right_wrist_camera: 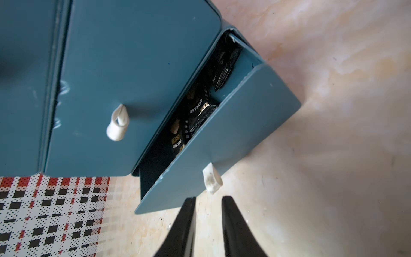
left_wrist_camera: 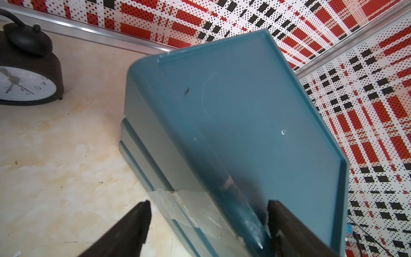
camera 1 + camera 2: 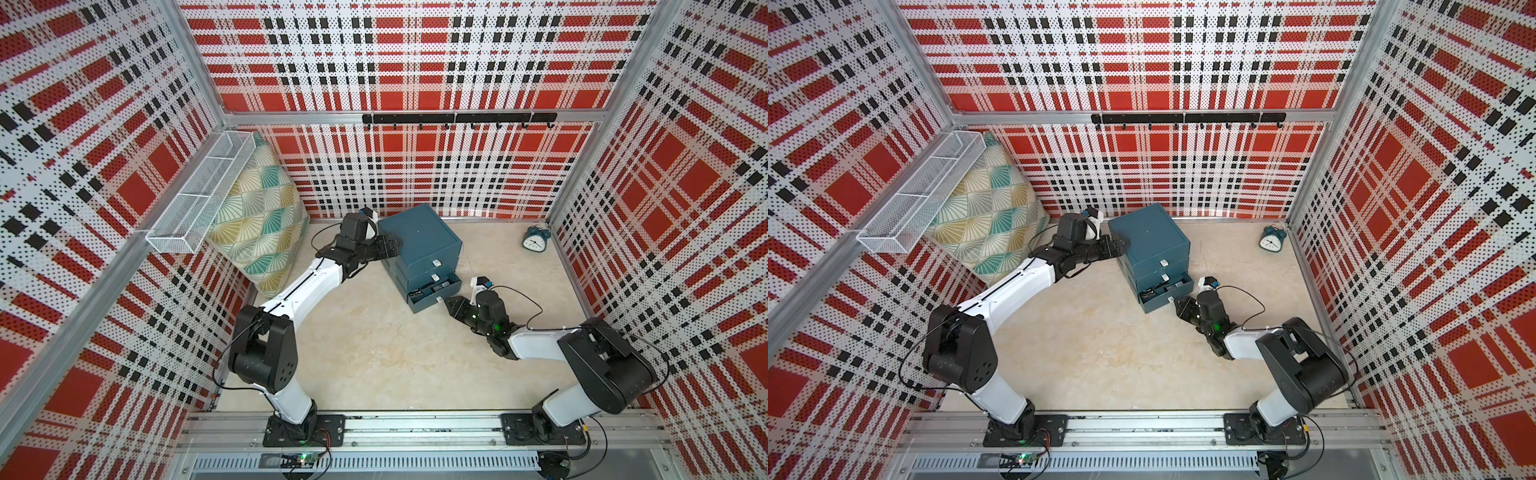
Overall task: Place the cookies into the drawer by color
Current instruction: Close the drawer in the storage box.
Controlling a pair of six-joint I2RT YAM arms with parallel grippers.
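The dark teal plastic cabinet of three drawers (image 3: 419, 241) stands on the beige table (image 3: 374, 353); its lowest drawer (image 1: 233, 133) is pulled partly out, and black cookie packets (image 1: 200, 111) lie inside it; the right gripper (image 1: 208, 199) has its jaws a little apart, pinching nothing, just before the white tab handle (image 1: 212, 179); the left gripper (image 2: 208, 202) is spread wide astride an upper edge of the cabinet.
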